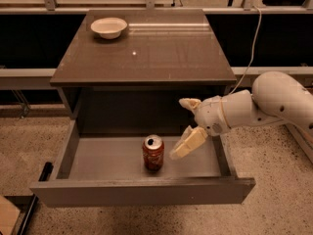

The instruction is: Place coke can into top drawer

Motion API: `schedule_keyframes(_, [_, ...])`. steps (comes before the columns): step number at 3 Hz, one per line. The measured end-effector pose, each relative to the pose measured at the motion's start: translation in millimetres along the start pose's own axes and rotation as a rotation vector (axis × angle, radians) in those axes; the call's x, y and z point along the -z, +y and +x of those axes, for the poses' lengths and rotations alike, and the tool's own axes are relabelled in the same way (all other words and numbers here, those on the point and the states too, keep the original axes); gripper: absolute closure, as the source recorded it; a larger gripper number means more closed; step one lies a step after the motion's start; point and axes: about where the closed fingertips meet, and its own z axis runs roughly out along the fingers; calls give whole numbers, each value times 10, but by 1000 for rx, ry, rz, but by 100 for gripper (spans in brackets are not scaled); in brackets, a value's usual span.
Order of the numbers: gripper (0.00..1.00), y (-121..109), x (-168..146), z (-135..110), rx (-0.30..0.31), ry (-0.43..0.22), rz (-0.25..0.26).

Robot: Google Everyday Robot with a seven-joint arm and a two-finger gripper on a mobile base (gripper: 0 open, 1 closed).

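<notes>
The red coke can [153, 152] stands upright on the floor of the top drawer [142, 192], which is pulled wide open from the grey cabinet. My gripper [185, 126] is open and empty, just right of the can and a little above the drawer floor. One finger [188, 143] points down-left toward the can without touching it. The other finger [189, 103] sits higher, near the cabinet's front edge.
A white bowl [108, 27] sits at the back left of the cabinet top [146, 53]. A cable [252, 48] hangs behind the cabinet on the right. My white arm [279, 102] reaches in from the right. Speckled floor surrounds the cabinet.
</notes>
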Motion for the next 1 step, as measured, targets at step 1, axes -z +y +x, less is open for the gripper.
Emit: schedule_keyframes(1, [0, -1, -3, 2, 0, 0, 0])
